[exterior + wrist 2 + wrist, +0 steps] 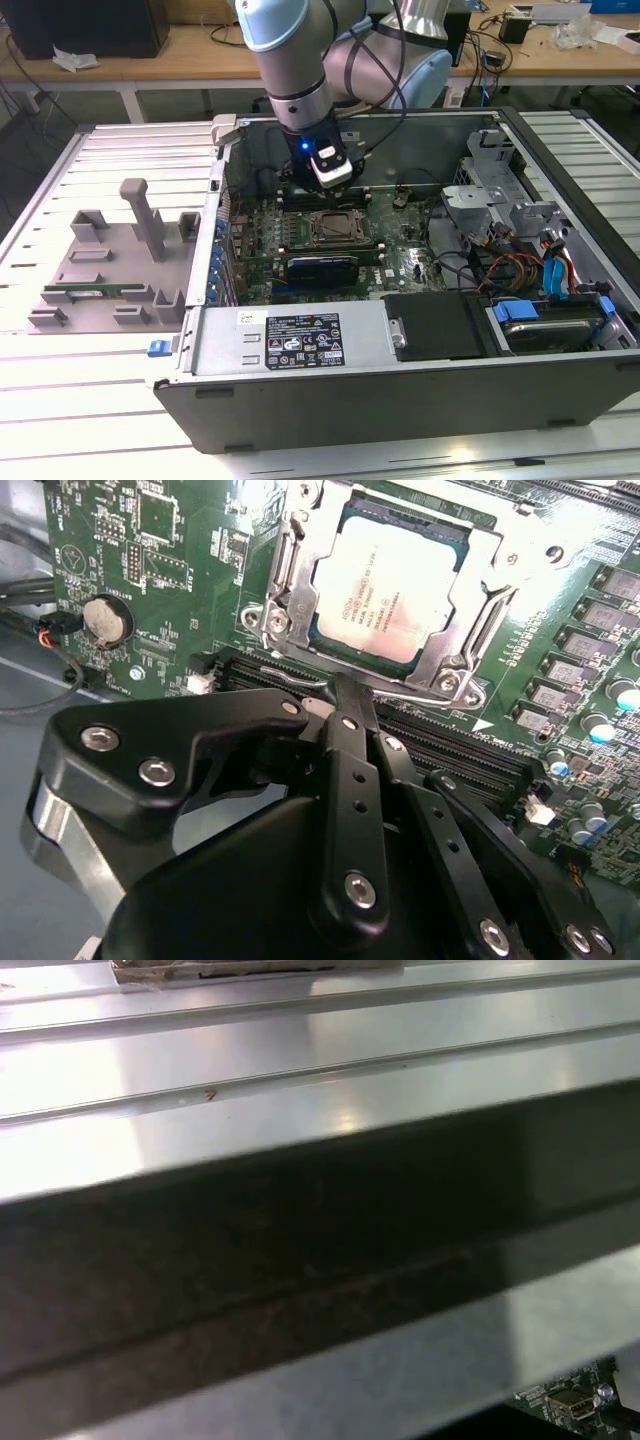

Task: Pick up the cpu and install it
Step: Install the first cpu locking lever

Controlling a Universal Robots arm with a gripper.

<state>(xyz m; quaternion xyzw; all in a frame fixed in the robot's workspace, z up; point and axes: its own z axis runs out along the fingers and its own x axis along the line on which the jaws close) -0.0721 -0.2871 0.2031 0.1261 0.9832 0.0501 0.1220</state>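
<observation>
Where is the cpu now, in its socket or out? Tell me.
In. In the second wrist view the cpu lies flat inside the metal socket frame on the motherboard, beyond the claw.

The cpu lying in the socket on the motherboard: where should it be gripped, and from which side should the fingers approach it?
Probably from straight above, at two opposite edges of the cpu. It lies flat and face up inside the metal socket frame, whose bars hug its sides, so a sideways approach looks blocked and only its thin rim offers a hold.
</observation>
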